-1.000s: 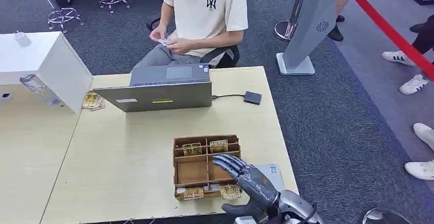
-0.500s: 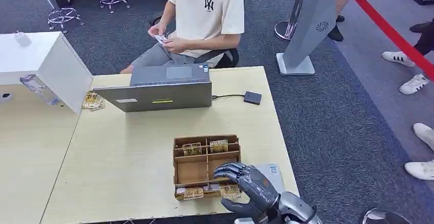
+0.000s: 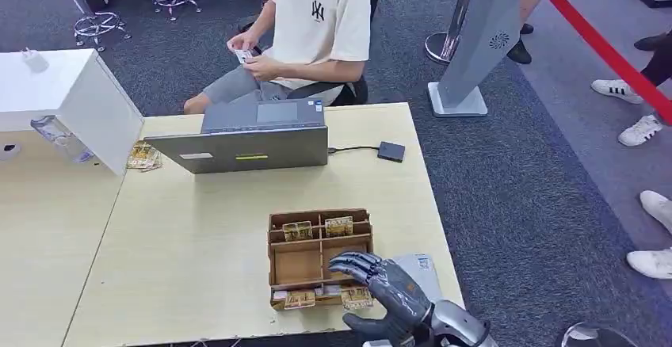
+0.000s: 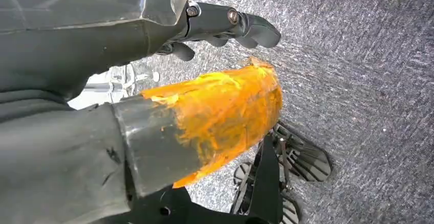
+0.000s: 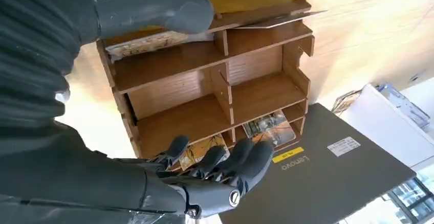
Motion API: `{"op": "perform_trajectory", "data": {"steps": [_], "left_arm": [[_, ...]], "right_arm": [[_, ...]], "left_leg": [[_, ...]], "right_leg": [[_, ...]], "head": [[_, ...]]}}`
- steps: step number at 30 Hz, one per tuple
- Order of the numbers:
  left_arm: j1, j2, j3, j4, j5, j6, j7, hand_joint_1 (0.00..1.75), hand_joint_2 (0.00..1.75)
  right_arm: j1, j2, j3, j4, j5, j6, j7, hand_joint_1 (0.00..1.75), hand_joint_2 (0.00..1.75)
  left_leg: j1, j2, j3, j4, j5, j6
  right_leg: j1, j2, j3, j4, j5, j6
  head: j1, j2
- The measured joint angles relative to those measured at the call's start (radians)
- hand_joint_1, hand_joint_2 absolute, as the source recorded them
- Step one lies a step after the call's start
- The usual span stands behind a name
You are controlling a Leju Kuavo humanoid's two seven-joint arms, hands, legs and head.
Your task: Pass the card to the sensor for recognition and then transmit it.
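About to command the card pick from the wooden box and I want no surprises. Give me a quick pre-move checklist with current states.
1. Right hand empty, fingers apart: ok.
2. Right hand over the wooden box, near row: ok.
3. Cards present in the near row: ok.
4. Thumb lined up on a card edge: cannot tell.
5. Sensor on the table, unobstructed: ok.
6. Left hand hanging over the carpet, holding nothing: ok.

An exhibition or demo hall. Grey carpet [image 3: 515, 204] throughout; a red barrier rope [image 3: 602, 46] at two o'clock. A stanchion [image 3: 452, 22] stands at one o'clock.
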Motion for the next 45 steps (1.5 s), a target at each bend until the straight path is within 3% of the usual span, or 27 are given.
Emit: {"op": "perform_trajectory", "data": {"steps": [11,20,25,27,33,45], "left_arm": [[0.000,0.000,-0.011,0.000,0.000,0.000,0.000,0.00,0.00],[0.000,0.002,-0.025,0.002,-0.006,0.000,0.002,0.00,0.00],[0.000,0.006,-0.033,0.002,-0.010,-0.001,0.002,0.00,0.00],[0.000,0.006,-0.037,0.002,-0.012,-0.001,0.002,0.00,0.00],[0.000,0.010,-0.047,0.002,-0.012,-0.001,0.002,0.00,0.00],[-0.001,0.015,-0.048,0.002,-0.002,0.001,0.002,0.00,0.00]], "right_arm": [[0.003,-0.012,0.011,0.007,0.000,0.015,0.000,0.54,1.75],[0.005,-0.016,0.023,0.010,0.038,-0.013,0.018,0.70,1.75],[0.006,-0.016,0.027,0.010,0.071,-0.047,0.032,0.59,1.75],[0.006,-0.016,0.029,0.010,0.080,-0.058,0.039,0.66,1.75],[0.006,-0.016,0.033,0.018,0.100,-0.077,0.051,0.59,1.75],[0.005,-0.030,0.041,0.036,0.129,-0.083,0.070,0.63,1.75]], "left_leg": [[0.000,0.000,0.000,0.000,0.000,0.000],[0.000,0.000,0.000,0.000,0.000,0.000],[0.000,0.000,0.000,0.000,0.000,0.000],[0.000,0.000,0.000,0.000,0.000,0.000],[0.000,0.000,0.000,0.000,0.000,0.000],[0.000,0.000,0.000,0.000,0.000,0.000]], "right_leg": [[0.000,0.000,0.000,0.000,0.000,0.000],[0.000,0.000,0.000,0.000,0.000,0.000],[0.000,0.000,0.000,0.000,0.000,0.000],[0.000,0.000,0.000,0.000,0.000,0.000],[0.000,0.000,0.000,0.000,0.000,0.000],[0.000,0.000,0.000,0.000,0.000,0.000]], "head": [[0.000,0.000],[0.000,0.000],[0.000,0.000],[0.000,0.000],[0.000,0.000],[0.000,0.000]]}}
